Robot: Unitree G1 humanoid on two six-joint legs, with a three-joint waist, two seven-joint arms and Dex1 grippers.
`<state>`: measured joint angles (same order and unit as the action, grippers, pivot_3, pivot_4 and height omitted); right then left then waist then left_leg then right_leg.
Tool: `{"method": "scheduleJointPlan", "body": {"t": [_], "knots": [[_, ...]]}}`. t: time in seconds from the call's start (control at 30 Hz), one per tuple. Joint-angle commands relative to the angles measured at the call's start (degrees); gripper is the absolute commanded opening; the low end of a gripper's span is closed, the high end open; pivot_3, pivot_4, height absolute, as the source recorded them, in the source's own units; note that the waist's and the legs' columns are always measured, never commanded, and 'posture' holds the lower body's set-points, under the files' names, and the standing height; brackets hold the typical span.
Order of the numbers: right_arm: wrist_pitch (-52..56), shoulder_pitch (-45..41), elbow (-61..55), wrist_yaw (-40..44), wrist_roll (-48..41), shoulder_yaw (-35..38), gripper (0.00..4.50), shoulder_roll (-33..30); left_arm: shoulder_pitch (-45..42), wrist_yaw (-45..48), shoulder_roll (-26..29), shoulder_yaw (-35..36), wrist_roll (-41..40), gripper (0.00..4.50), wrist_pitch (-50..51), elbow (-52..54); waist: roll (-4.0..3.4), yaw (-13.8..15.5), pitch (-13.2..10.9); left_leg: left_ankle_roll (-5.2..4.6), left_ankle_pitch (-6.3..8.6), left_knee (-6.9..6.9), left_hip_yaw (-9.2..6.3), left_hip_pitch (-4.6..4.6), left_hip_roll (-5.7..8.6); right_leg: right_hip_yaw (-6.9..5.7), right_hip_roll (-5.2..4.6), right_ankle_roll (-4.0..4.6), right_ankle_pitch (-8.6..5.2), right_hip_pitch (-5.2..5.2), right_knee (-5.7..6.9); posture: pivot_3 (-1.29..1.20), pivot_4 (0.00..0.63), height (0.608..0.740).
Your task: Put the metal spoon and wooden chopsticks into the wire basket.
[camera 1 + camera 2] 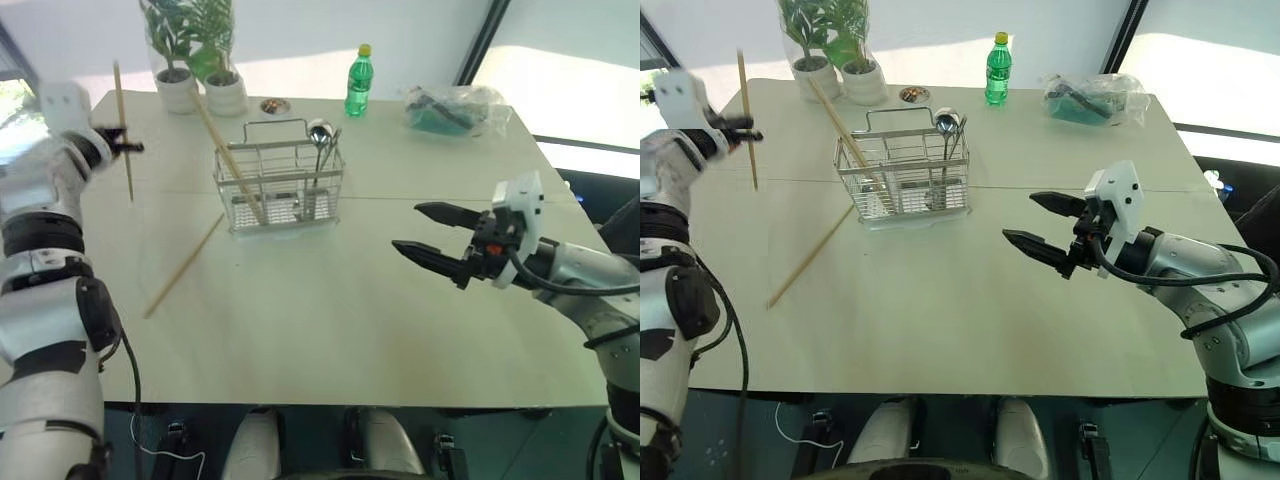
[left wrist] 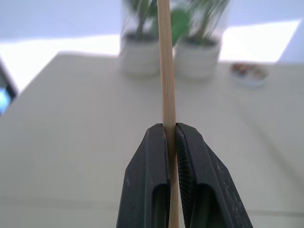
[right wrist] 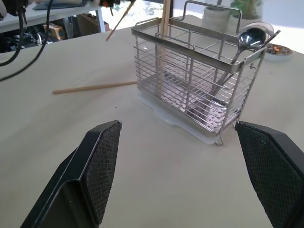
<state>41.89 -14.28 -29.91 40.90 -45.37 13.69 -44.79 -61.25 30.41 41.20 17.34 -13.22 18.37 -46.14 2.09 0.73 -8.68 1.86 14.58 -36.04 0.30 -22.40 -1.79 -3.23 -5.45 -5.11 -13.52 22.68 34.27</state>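
Note:
The wire basket (image 1: 283, 188) stands at the middle back of the table. The metal spoon (image 1: 320, 134) stands upright in its right end. One of the wooden chopsticks (image 1: 224, 148) leans out of the basket's left end. Another (image 1: 186, 264) lies flat on the table, in front of the basket and to its left. My left gripper (image 1: 130, 146) is raised at the far left, shut on a third chopstick (image 2: 165, 71) that it holds upright above the table. My right gripper (image 1: 432, 232) hovers open and empty to the right of the basket, pointing towards it.
Two potted plants (image 1: 192, 62) stand at the back left. Near them sit a small dish (image 1: 273, 105) and a green bottle (image 1: 358, 82). A clear plastic bag (image 1: 456, 108) lies at the back right.

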Motion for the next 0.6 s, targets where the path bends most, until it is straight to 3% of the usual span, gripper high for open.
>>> {"method": "scheduleJointPlan", "body": {"t": [0.03,0.27,0.47,0.6], "knots": [[0.0,0.4,-0.8,0.4,-0.9,2.3,3.98,-1.1,0.4,3.7,1.2,7.1,-9.4,0.07,0.4,15.4,0.03,-0.1,0.0,0.0,0.0,-0.02,0.0,0.01,0.0,0.0,0.0,0.0,0.0,0.0,0.0,0.0,0.15,0.717],[-0.2,2.1,-2.7,-1.6,-1.6,2.3,3.98,0.4,-6.6,0.1,0.1,11.7,-19.9,0.07,9.7,23.6,0.03,0.0,0.0,-0.02,0.0,-0.09,-0.05,0.13,0.0,0.0,0.05,-0.05,0.01,-0.2,0.01,0.0,0.15,0.717],[-0.5,2.8,-3.9,-3.5,-1.5,2.0,3.98,1.8,-5.8,0.2,-4.9,7.6,-22.9,0.07,14.3,30.3,0.05,0.1,0.0,-0.01,0.0,-0.18,-0.15,0.15,0.05,0.0,0.05,-0.09,0.03,-0.32,0.0,0.0,0.15,0.717],[-0.3,3.0,-4.3,-5.1,-2.0,2.8,3.98,2.4,-0.1,2.0,-9.3,2.6,-23.2,0.07,16.2,35.8,0.0,-0.1,0.0,-0.02,0.0,-0.15,-0.13,0.18,0.04,0.01,0.07,-0.09,0.03,-0.3,0.02,0.0,0.15,0.717]]}}
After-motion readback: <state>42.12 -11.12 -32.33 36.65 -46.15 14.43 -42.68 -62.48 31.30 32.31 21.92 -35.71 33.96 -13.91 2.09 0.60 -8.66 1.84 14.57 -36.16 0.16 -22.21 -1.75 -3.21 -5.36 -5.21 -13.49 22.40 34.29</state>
